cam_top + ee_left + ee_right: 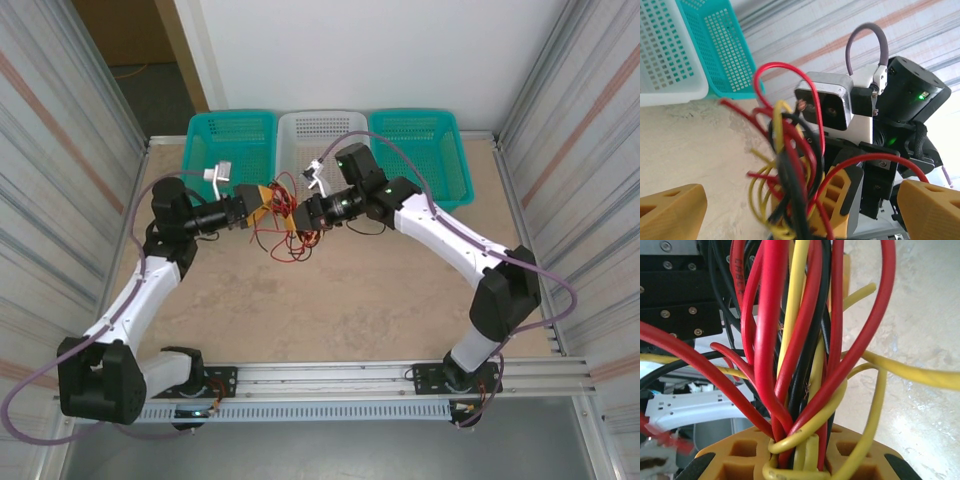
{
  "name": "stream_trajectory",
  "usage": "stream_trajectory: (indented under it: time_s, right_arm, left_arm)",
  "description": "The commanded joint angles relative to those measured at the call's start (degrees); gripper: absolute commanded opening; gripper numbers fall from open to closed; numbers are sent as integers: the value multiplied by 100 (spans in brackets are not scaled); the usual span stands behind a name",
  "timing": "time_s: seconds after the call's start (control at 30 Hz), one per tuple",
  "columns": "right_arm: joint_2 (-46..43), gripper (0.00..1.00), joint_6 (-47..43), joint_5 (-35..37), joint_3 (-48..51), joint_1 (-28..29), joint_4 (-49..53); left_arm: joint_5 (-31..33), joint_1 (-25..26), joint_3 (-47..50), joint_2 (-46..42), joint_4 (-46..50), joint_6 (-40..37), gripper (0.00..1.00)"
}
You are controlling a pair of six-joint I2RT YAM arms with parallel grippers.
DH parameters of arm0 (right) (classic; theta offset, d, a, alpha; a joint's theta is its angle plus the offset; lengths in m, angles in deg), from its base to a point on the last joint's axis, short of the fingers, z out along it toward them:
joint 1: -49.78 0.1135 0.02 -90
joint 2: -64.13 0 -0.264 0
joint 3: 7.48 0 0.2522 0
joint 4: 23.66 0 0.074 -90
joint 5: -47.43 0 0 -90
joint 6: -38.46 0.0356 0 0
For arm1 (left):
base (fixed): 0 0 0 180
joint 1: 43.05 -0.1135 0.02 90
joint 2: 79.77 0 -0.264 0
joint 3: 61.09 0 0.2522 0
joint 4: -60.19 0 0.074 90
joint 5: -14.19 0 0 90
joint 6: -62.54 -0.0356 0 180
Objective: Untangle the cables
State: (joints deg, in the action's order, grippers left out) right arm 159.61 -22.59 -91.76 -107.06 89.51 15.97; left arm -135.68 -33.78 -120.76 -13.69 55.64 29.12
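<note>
Well, we see the cables (pixel 285 230) as one messy bunch of thin red, yellow and black strands, all curly and looped. The bunch sits right between the two claws, over the table (pixel 350 310).

The right claw (pixel 300 217) is pinched on the cables. In its own camera the cables (pixel 795 365) come up out of the narrow gap between its yellow fingers (pixel 735 455), packed tight side by side. A few yellow strands loop round the bunch low down by the fingers.

The left claw (pixel 264 205) is wide open. In its camera the left claw (pixel 800 215) has its yellow fingers (pixel 670 212) far apart at the two bottom corners. The cables (pixel 790 165) stand in the gap between them, and we cannot tell if they touch either finger. One big red loop sticks up above the bunch.

The table is sandy and speckled. Past the claws, at its far edge, three baskets sit in a row: a teal basket (pixel 232 140), a white basket (pixel 320 135) and another teal one. Striped cloth curtains hang on both sides, and a white wall (pixel 380 50) is behind the baskets.
</note>
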Motion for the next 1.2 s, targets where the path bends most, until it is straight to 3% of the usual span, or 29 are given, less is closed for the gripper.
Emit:
stream_trajectory:
  time_s: [0.0,0.23,0.6,0.77,0.83,0.97,1.0,1.17]
  right_arm:
    - [221,0,-438,-193,-369,223,412]
    - [296,0,-449,-104,-392,240,428]
    - [207,0,-321,28,-330,218,288]
    - [104,1,-173,76,-239,103,114]
    - [34,16,-87,138,-171,47,42]
    - [-284,62,-44,490,127,-203,26]
    - [-439,67,13,556,279,-324,-56]
    - [-1230,73,682,287,1165,-958,-1071]
  left_arm:
    - [-266,163,-223,95,113,-286,92]
    - [-424,284,-324,273,237,-408,45]
    - [-426,461,-319,311,618,-806,6]
    - [-413,461,-291,283,573,-876,0]
    - [-398,453,-234,252,359,-792,0]
    - [-174,291,-43,110,-218,-474,0]
    - [-133,224,6,77,-366,-375,0]
    - [-160,81,54,-16,-894,-75,0]
